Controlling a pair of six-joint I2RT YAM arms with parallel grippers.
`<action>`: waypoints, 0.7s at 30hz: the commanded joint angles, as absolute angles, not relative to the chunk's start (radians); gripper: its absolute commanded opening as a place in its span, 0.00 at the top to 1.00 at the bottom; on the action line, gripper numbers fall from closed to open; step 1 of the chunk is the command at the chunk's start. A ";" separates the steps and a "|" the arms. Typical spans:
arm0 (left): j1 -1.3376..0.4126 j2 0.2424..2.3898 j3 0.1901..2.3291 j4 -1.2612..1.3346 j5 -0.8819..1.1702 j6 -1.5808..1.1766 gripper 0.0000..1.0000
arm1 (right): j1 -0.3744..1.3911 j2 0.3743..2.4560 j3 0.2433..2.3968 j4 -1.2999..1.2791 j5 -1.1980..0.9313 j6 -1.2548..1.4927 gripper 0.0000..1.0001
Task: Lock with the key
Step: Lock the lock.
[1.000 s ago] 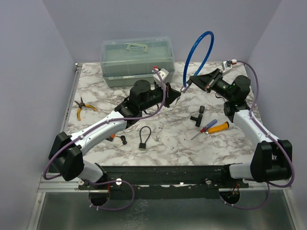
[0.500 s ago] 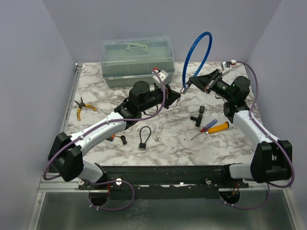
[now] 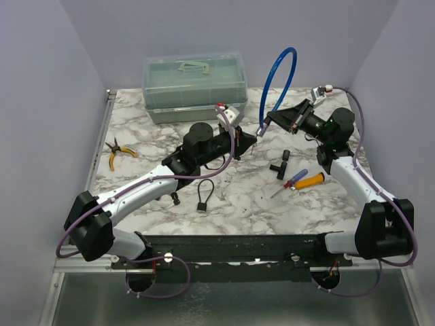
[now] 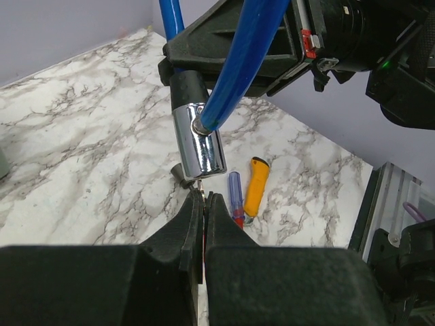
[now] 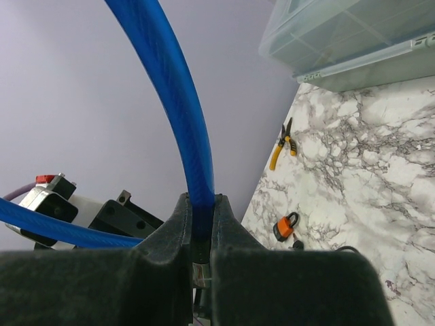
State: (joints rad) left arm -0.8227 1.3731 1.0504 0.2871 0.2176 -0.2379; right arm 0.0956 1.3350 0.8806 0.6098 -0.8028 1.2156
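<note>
Left end effector (image 4: 204, 199) is closed tight. Only a thin metal tip of the key (image 4: 202, 194) pokes out between the pads; the rest is buried, too small to read its shape. The tip sits just under the chrome barrel of the cable lock (image 4: 198, 144), at the barrel's lower end. Can't tell if it touches or is inserted. The keyhole isn't visible in any view.

Right end effector (image 5: 201, 201) is clamped on the blue cable just above the barrel, holding the lock up off the bench (image 3: 136, 129). The loop is cut off in both wrist views. From the top view the two end effectors nearly meet and the barrel is tiny.

Around:
- clear toolbox (image 3: 194, 85) at the back
- pliers (image 3: 119, 152) on the left
- black padlock (image 3: 204, 195) near the front
- two screwdrivers (image 3: 299, 180) and a black fitting (image 3: 280, 163) on the right
- small orange padlock (image 5: 287, 225), which shows only in the right wrist view
</note>
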 commanded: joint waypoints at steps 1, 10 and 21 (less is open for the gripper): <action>-0.874 1.356 1.013 0.136 0.294 -0.247 1.00 | 0.051 1.319 0.915 0.722 -0.676 1.242 1.00; -0.906 1.351 1.009 0.081 0.225 -0.237 1.00 | 0.019 1.322 0.926 0.726 -0.659 1.234 1.00; -0.919 1.347 1.040 0.097 0.246 -0.152 1.00 | 0.018 1.321 0.908 0.730 -0.659 1.224 1.00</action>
State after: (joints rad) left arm -0.8703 1.3674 1.0546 0.2619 0.1226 -0.1856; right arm 0.0704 1.3350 0.8803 0.6086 -0.8360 1.2144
